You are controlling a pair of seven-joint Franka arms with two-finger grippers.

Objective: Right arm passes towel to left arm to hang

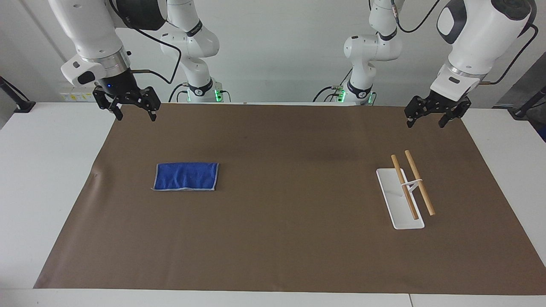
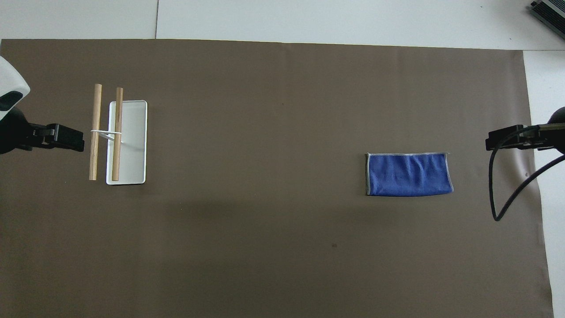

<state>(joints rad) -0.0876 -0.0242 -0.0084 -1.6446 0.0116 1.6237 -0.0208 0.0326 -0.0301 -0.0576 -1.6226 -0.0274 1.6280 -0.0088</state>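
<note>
The blue towel (image 1: 186,176) lies flat and folded on the brown mat, toward the right arm's end of the table; it also shows in the overhead view (image 2: 409,174). My right gripper (image 1: 135,115), with a black cable above it, hangs open and empty in the air over the mat's edge nearest the robots, apart from the towel; it also shows in the overhead view (image 2: 505,138). My left gripper (image 1: 426,123) hangs open and empty over the mat's edge at the left arm's end, with only its tip in the overhead view (image 2: 66,137).
A rack (image 1: 392,200) with a white base and two wooden rods (image 1: 420,182) stands on the mat at the left arm's end; it also shows in the overhead view (image 2: 132,145). The brown mat (image 1: 273,238) covers most of the white table (image 1: 42,179).
</note>
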